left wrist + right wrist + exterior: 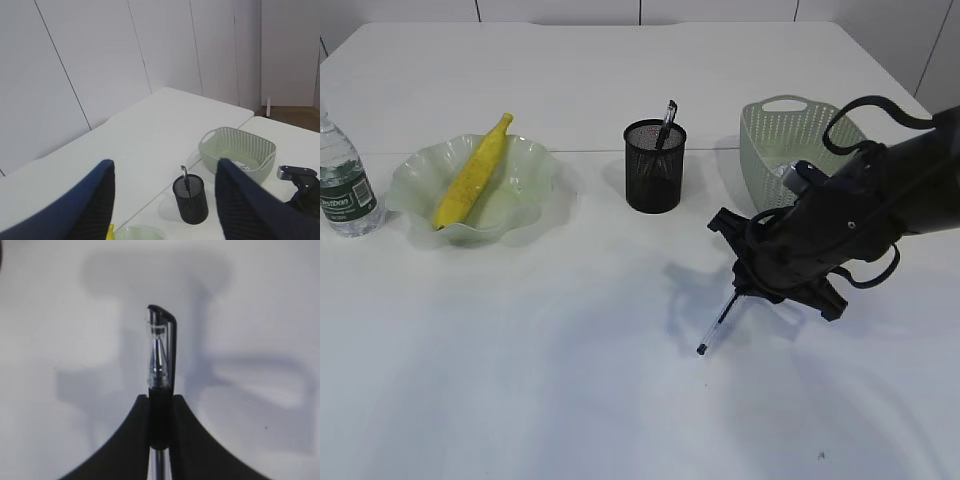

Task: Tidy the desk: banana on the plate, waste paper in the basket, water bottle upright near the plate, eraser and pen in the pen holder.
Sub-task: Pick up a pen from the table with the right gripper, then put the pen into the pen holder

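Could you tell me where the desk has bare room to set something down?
The whole front half is bare, apart from where the right claw holds a pen. The far strip behind the plate, pen holder and basket is bare too. The middle row is crowded, with small gaps between those items.

A yellow banana point(473, 172) is laid diagonally in a pale green ruffled plate point(532, 190) toward the table's left edge. A clear water bottle point(342, 178) with a green label is stood upright just left of the plate. A black mesh pen holder point(654, 167), with one pen point(665, 125) leaning inside, is placed near the middle. A pale green perforated basket point(770, 140), with something pale inside, is set to its right. A second pen point(718, 324), capped and clear-barrelled, is held tilted above the table toward the front right.
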`<control>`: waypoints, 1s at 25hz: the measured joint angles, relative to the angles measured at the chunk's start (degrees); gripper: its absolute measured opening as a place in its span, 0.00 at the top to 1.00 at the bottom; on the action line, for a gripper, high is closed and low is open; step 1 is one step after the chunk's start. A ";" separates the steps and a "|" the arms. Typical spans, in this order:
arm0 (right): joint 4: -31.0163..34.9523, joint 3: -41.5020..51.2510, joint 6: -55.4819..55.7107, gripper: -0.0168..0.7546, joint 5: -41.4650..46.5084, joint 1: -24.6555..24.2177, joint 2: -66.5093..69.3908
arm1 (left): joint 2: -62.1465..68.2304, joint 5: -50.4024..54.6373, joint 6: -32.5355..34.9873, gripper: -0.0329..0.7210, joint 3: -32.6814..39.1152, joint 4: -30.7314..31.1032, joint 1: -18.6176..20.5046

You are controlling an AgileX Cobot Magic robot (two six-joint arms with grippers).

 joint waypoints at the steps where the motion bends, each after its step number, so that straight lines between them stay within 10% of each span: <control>1: -0.15 -0.50 -2.20 0.90 0.00 0.00 0.00 | 0.00 0.00 0.00 0.37 0.00 0.00 0.00; 15: -5.47 -12.12 -19.83 0.90 0.09 0.00 0.00 | 0.00 0.37 -0.67 0.37 0.00 0.00 0.00; 25: -22.04 -21.39 -21.43 0.90 -1.30 0.00 0.00 | 0.00 0.46 -0.67 0.37 0.00 0.27 0.00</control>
